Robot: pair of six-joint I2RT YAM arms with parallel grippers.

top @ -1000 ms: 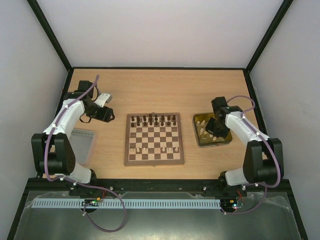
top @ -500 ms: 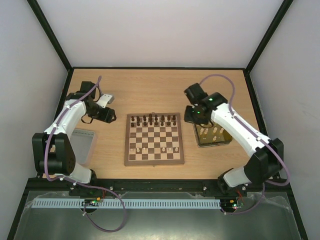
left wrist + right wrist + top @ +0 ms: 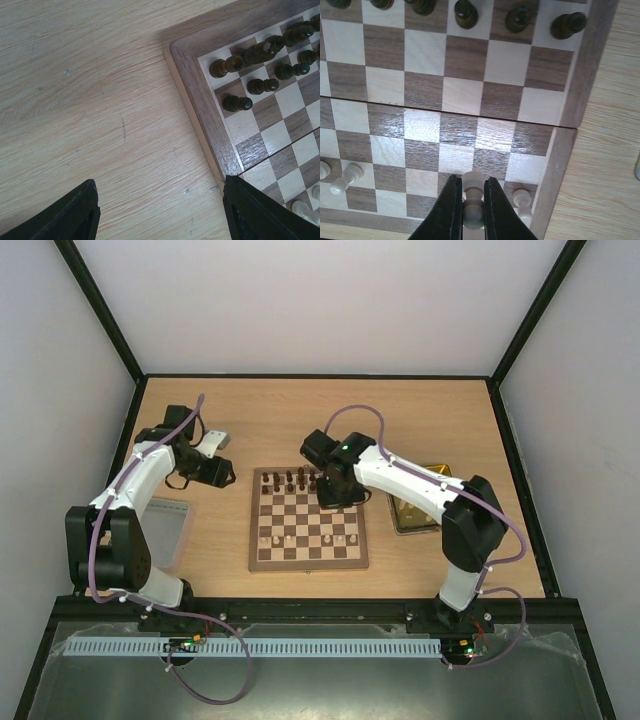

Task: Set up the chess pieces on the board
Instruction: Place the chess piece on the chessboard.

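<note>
The board point(image 3: 308, 559) lies mid-table, with dark chess pieces point(image 3: 290, 480) along its far rows and a few cream pawns point(image 3: 290, 538) on the near side. My right gripper point(image 3: 336, 492) hovers over the board's right half, shut on a cream pawn point(image 3: 473, 212) held between its fingers point(image 3: 451, 210). Below it are bare squares point(image 3: 425, 55) and a standing cream pawn point(image 3: 521, 199) near the right border. My left gripper point(image 3: 216, 472) is open over bare table just left of the board's far-left corner point(image 3: 200, 100), with nothing between its fingers point(image 3: 65, 215).
A shiny yellow tray point(image 3: 412, 520) sits right of the board, partly covered by the right arm. A grey translucent lid point(image 3: 170, 525) lies at the left near edge. Dark pieces point(image 3: 237, 102) stand well away from the left gripper's right finger.
The right arm has swung left from the yellow tray to above the board, still shut on the cream pawn. The left arm has barely moved.
</note>
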